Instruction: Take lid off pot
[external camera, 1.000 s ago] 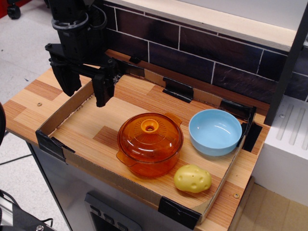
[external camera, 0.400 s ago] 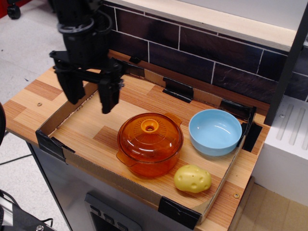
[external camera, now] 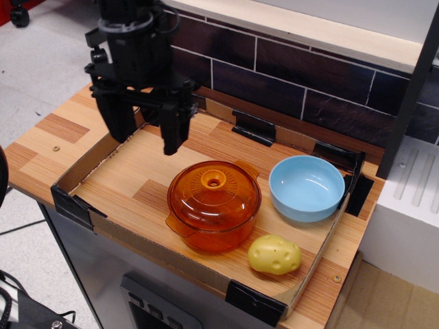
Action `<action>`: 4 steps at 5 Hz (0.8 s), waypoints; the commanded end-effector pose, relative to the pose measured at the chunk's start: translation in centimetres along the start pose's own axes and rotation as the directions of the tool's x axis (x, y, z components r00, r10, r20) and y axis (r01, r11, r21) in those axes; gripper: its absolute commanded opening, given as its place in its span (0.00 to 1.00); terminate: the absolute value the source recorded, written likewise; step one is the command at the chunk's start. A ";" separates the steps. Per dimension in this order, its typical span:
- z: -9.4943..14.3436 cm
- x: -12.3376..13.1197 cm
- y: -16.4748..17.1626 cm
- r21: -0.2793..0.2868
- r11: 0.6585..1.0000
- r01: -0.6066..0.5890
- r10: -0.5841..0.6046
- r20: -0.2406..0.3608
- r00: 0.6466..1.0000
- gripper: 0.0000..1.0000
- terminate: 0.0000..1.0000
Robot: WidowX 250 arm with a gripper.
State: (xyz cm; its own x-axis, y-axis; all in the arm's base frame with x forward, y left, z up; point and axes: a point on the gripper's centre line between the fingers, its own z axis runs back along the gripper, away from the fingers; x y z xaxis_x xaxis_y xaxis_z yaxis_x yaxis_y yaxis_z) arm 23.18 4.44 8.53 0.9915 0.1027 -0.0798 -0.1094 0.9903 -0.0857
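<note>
Nearest the camera, well right of and below the claw (external camera: 146, 139), sits a lumpy, matte yellow potato-shaped toy (external camera: 274, 254); just behind it the smooth translucent orange pot (external camera: 206, 229) carries its shallow domed lid (external camera: 214, 194), seated, with a pale ringed knob. The claw hangs spread wide and empty, above and left of the lid. Judged risk: glossy plastic and a small knob could let the fingers slip or drag the light pot toward the glossy light-blue bowl (external camera: 306, 187) to its right.

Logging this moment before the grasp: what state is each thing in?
Hand: open, empty, above the tray, left of and behind the pot.
Lid: on the pot, untouched.
Pot: upright in the tray, covered.
Bowl: upright, empty, right of the pot.
Potato: lying in the tray, by the front wall.
Tray: flat on the table.
</note>
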 end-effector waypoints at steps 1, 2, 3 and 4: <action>1.9 -0.5 -3.5 -0.025 1.000 0.002 -0.001 0.061 0.998 1.00 0.00; 1.6 -0.8 -4.7 -0.039 0.999 -0.004 0.006 0.064 0.998 1.00 0.00; 0.4 -0.7 -5.2 -0.008 1.000 -0.008 0.008 0.075 0.997 1.00 0.00; -0.6 -0.4 -5.3 0.020 1.000 -0.019 0.017 0.080 0.997 1.00 0.00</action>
State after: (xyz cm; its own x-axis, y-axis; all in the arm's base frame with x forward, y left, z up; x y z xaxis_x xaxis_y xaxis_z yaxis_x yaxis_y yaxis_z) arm 22.96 -0.95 7.71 0.9922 0.1215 -0.0262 -0.1229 0.9906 -0.0596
